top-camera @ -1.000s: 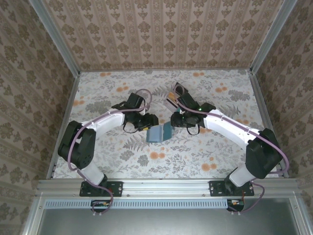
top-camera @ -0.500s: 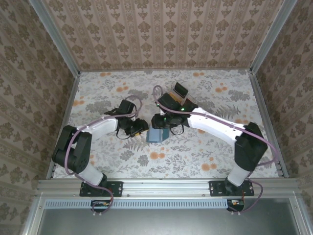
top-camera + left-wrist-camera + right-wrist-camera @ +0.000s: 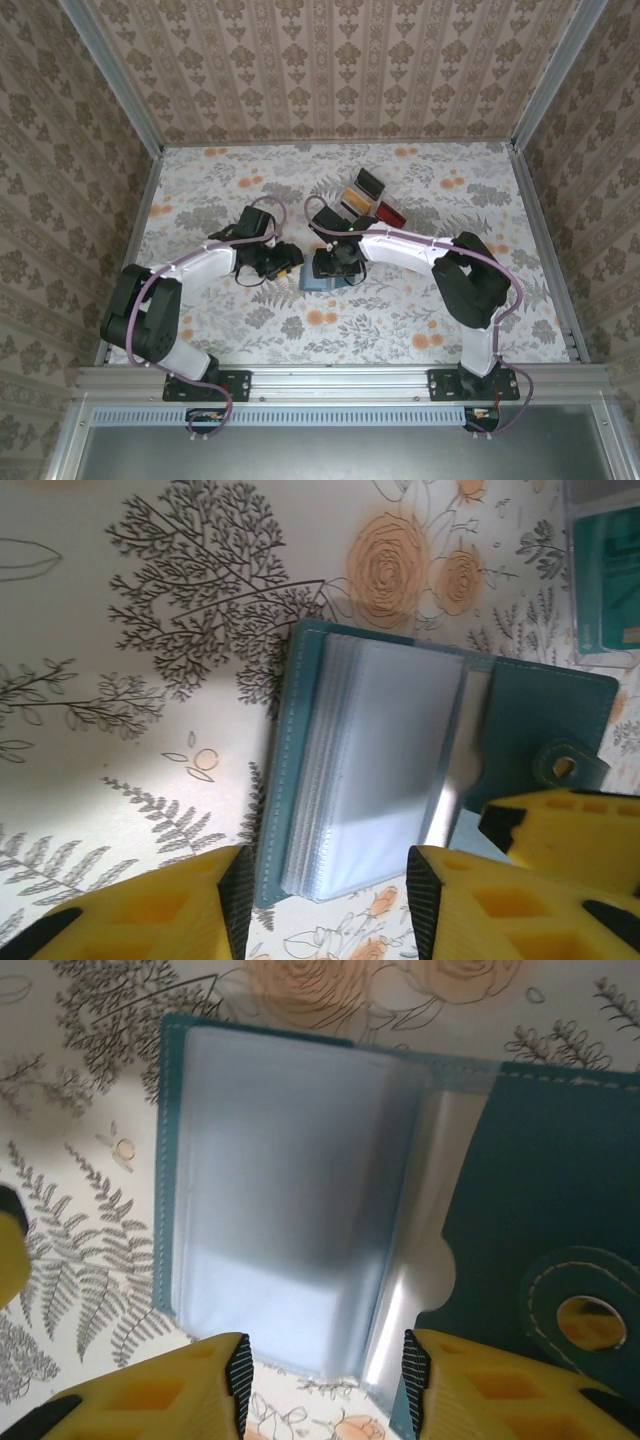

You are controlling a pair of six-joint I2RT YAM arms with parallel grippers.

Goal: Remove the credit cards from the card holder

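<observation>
**Top view.**
- Left claw [image 3: 290, 265]: low over the floral tabletop [image 3: 440, 300], just left of the card holder [image 3: 312, 283].
- Right claw [image 3: 331, 268]: directly above the holder, hiding most of it. A teal strip shows on the near side.
- Clear tray [image 3: 368, 200]: black, yellow and red contents, farther back and apart from the holder.

**Left wrist view.**
- Left claw [image 3: 325, 885]: jaws parted, nothing pinched, astride the near edge of the clear sleeves [image 3: 380, 770].
- Card holder [image 3: 530, 715]: open and flat, long axis across the picture. The sleeve stack is on the left half, and the snap tab [image 3: 566, 768] points right.

**Right wrist view.**
- Right claw [image 3: 320, 1370]: jaws parted and empty, either side of the sleeves' near edge.
- Card holder [image 3: 540, 1160]: same lie, teal cover and snap to the right.
</observation>
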